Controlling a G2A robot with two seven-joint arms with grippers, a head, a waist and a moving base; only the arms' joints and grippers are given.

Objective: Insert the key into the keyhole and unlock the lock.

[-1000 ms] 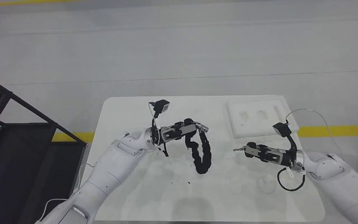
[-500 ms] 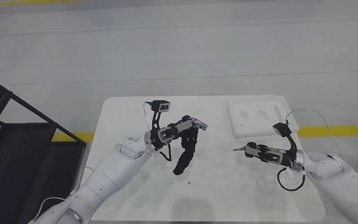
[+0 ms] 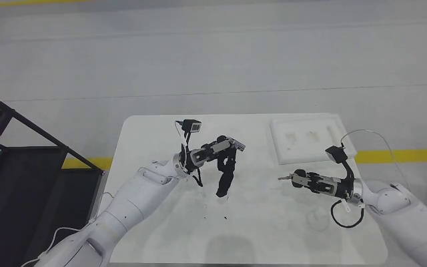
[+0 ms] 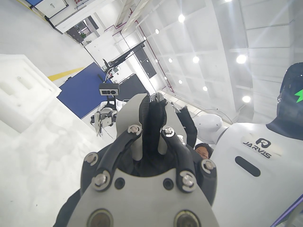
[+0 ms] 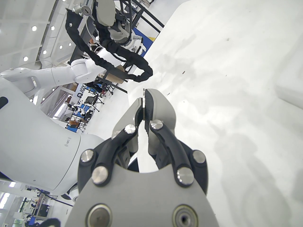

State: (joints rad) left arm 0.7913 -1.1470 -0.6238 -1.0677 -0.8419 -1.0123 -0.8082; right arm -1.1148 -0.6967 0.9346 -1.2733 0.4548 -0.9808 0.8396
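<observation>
**Cable lock aloft in the left jaws, key pinched in the right**

We see the left gripper [image 3: 233, 145] raised over the left-centre part of the white desk [image 3: 167, 133]. Its jaws are clenched on a black fabric-sleeved cable lock [image 3: 225, 175]. In the left wrist view the dark woven sleeve [image 4: 152, 124] is bunched between the two pale fingers [image 4: 129, 114] and fills the gap up to their tips.

From the right wrist view the cable lock [image 5: 142, 76] reads as a long, thick, soft-looking rope. It runs from the far gripper in a drooping curve and doubles back at a rounded bend. At its upper end sits a round silvery metal lock head [image 5: 84, 10], whose flat face shows a dark keyhole mark. We cannot tell whether the lowest bend touches the desk [image 5: 236, 48].

The right gripper [image 3: 291, 179] hovers low over the right part of the desk, pointing towards the cable lock and well apart from it. Its jaws are clamped on a thin silvery metal key [image 5: 143, 94], seen edge-on between the ribbed black pads [image 5: 148, 109]. In the top view a small tip of the key [image 3: 283, 178] pokes out ahead of the fingers.

A white moulded foam tray [image 3: 307, 139] with shallow recesses rests at the desk's far right corner.
</observation>
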